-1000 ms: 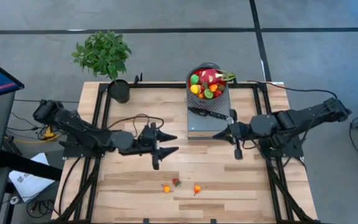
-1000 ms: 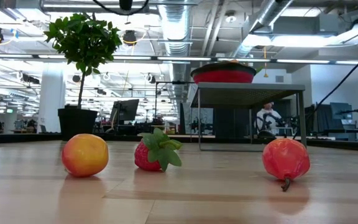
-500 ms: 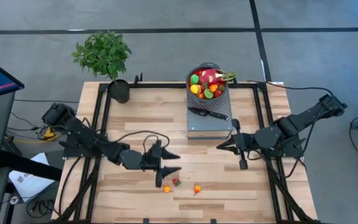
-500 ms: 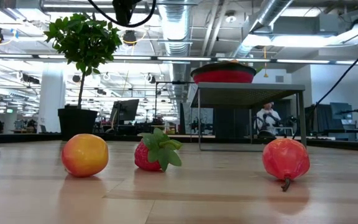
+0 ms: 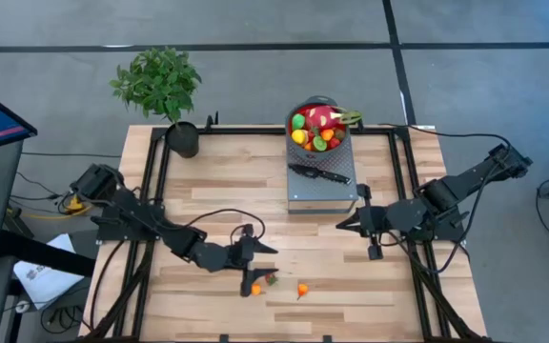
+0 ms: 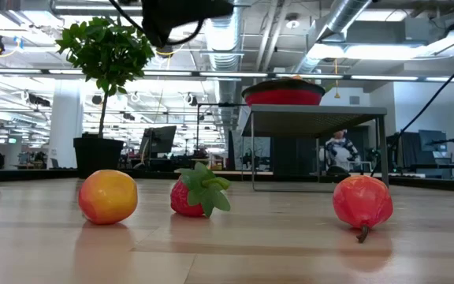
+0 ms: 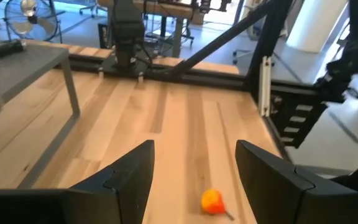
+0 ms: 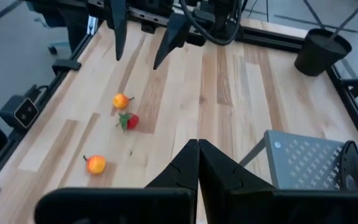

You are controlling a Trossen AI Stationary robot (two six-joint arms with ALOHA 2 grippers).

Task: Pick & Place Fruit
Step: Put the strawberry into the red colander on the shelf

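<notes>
Left gripper (image 5: 255, 268) open, seemingly over strawberry (image 5: 271, 278) — peach (image 5: 254, 289) beside

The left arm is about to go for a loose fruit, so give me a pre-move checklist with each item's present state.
1. Left tool open: ok, its fingers stand apart in the left wrist view.
2. Left tool above a target: ok, it hangs over the peach and strawberry.
3. Nothing held yet: ok, the gap between the fingers is bare.
4. Loose fruit reachable: ok, peach, strawberry and the red-orange fruit lie apart on the table.
5. Right tool out of the way: ok, shut, waiting beside the grey stand.
6. Room left in the red bowl: cannot tell.
</notes>
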